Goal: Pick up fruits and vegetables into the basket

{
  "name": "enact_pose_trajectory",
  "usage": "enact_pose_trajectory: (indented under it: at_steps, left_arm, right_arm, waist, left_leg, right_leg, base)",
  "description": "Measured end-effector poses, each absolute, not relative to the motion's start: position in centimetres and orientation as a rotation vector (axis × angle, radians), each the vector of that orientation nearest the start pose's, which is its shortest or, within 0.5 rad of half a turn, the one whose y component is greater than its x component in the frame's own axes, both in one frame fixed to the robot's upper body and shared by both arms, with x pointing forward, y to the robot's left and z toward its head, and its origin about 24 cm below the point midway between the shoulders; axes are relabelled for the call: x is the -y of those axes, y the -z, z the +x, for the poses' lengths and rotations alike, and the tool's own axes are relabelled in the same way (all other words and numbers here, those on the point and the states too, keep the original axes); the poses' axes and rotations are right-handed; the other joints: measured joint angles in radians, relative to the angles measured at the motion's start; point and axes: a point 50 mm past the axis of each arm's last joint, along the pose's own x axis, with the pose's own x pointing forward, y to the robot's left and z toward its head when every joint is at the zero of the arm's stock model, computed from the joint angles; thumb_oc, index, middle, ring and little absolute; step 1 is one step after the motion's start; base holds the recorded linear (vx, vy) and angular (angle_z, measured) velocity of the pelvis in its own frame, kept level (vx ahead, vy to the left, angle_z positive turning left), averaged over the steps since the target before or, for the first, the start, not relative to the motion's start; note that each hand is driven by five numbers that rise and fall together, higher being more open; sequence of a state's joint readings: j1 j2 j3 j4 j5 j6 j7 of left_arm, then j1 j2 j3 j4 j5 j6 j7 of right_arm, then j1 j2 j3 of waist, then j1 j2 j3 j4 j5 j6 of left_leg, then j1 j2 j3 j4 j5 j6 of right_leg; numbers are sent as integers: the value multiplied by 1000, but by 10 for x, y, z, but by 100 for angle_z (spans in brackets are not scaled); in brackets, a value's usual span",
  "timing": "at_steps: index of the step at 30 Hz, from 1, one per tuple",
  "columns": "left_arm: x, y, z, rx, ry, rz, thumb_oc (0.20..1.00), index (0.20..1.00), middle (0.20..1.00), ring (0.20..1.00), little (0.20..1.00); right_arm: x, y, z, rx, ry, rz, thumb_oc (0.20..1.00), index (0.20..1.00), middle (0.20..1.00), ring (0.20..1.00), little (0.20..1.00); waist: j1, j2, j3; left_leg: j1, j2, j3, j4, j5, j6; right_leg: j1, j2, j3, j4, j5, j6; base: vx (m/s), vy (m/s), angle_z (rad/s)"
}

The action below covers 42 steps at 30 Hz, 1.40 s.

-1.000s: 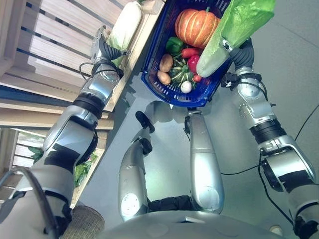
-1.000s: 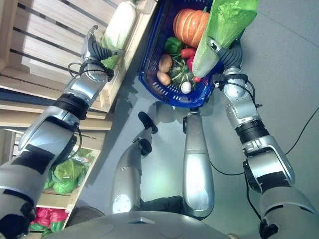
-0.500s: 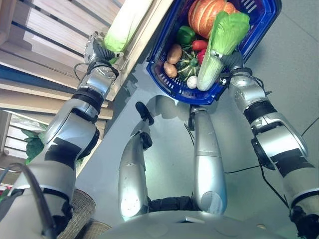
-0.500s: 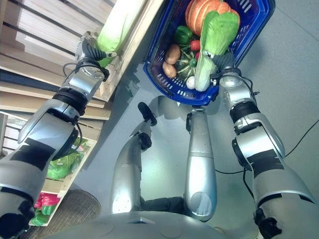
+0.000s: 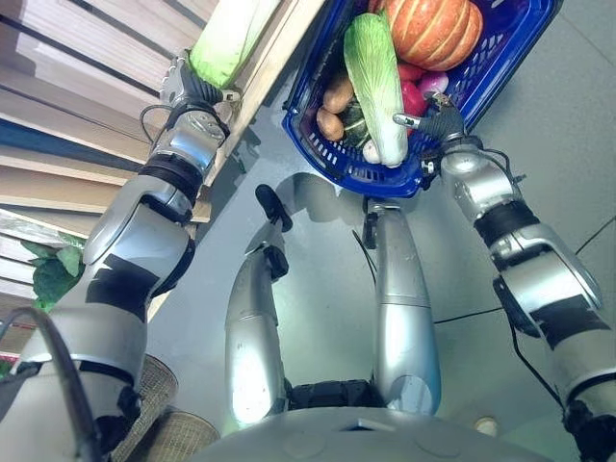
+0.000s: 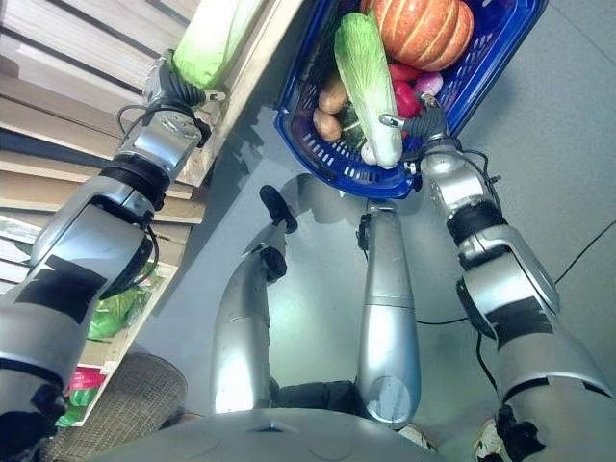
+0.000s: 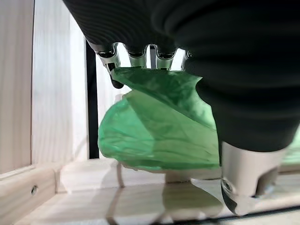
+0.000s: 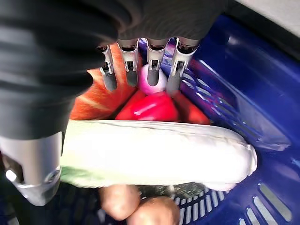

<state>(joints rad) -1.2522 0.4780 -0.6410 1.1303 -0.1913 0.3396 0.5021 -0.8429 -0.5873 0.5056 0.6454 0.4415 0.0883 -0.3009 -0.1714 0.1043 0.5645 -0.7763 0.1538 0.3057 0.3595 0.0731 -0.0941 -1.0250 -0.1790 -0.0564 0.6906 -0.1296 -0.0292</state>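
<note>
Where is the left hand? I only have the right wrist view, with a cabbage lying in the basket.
Observer: The left hand is up at a wooden shelf, against a second cabbage lying there.
Operator: Which way does the basket cabbage point?
Observer: The basket cabbage has its green leafy end away from the robot, beside a pumpkin.
Operator: And where does the basket stand?
Observer: The basket is on the grey floor, right next to the shelf.
</note>
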Motion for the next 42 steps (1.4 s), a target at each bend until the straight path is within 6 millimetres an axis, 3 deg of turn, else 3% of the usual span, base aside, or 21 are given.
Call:
enact_pose_trajectory:
  at_steps: [7, 11, 17, 22, 23, 24, 25, 26, 42]
  left_arm:
    - [-246, -197, 409, -133, -614, 831, 1000, 1000, 1000, 1000, 1000]
    - [-265, -183, 402, -203, -655, 819, 1000, 1000, 1000, 1000, 1000]
    - [-275, -184, 400, -218, -651, 847, 1000, 1000, 1000, 1000, 1000]
    - [-285, -187, 399, -256, -621, 834, 1000, 1000, 1000, 1000, 1000]
    - [-286, -187, 399, -262, -617, 831, 884, 884, 884, 884, 884]
    - [-286, -187, 399, -266, -610, 828, 696, 696, 696, 696, 696]
    - [-285, -187, 399, -266, -594, 825, 479, 479, 479, 479, 479]
    - [-285, -186, 400, -268, -586, 823, 200, 200, 200, 200, 200]
    - [-291, -165, 393, -315, -568, 773, 200, 200, 200, 200, 200]
  right_arm:
    - [188, -130, 347, 138, -25, -380, 1000, 1000, 1000, 1000, 1000]
    - [185, -113, 326, 130, -130, -372, 1000, 1000, 1000, 1000, 1000]
    - [193, -101, 313, 93, -182, -367, 1000, 1000, 1000, 1000, 1000]
    - [198, -98, 305, 75, -178, -254, 1000, 1000, 1000, 1000, 1000]
    - [198, -97, 305, 71, -175, -249, 1000, 1000, 1000, 1000, 1000]
    - [199, -96, 304, 66, -172, -238, 1000, 1000, 1000, 1000, 1000]
    - [200, -95, 304, 61, -168, -228, 1000, 1000, 1000, 1000, 1000]
    - [200, -95, 304, 58, -163, -213, 1000, 1000, 1000, 1000, 1000]
    - [190, -119, 300, 165, -189, -180, 1000, 1000, 1000, 1000, 1000]
  waist:
    - [-85, -4, 1]
    - [-131, -15, 1]
    - [-170, -20, 0]
    - [-188, -20, 0]
    - [-193, -20, 0]
    - [-195, -20, 0]
    - [-198, -20, 0]
    - [-200, -20, 0]
    - [-207, -25, -1]
  left_leg:
    - [4, 6, 11, 2, -22, -4]
    - [31, 4, 39, 3, -39, -1]
    - [40, 15, 53, 3, -43, -3]
    - [55, 23, 60, 3, -47, -10]
    - [56, 23, 60, 3, -47, -10]
    - [57, 23, 60, 3, -47, -11]
    - [58, 23, 60, 4, -47, -11]
    - [59, 23, 60, 4, -47, -11]
    - [97, 37, 59, 2, -54, -17]
  right_leg:
    - [1, 20, 31, -22, 6, 11]
    - [10, 28, 68, -30, 13, 23]
    - [17, 38, 77, -45, 20, 26]
    - [21, 51, 87, -44, 22, 23]
    - [22, 52, 88, -44, 22, 23]
    - [22, 52, 89, -44, 22, 23]
    - [22, 53, 90, -45, 22, 23]
    - [23, 53, 90, -45, 22, 23]
    - [72, 67, 85, -63, 27, 20]
  base:
    - [28, 51, -12]
    - [35, 44, -19]
    - [25, 14, -9]
    - [17, 0, -8]
    - [11, 1, -3]
    - [0, 0, 0]
    - [0, 0, 0]
    - [0, 0, 0]
    - [-7, 19, -1]
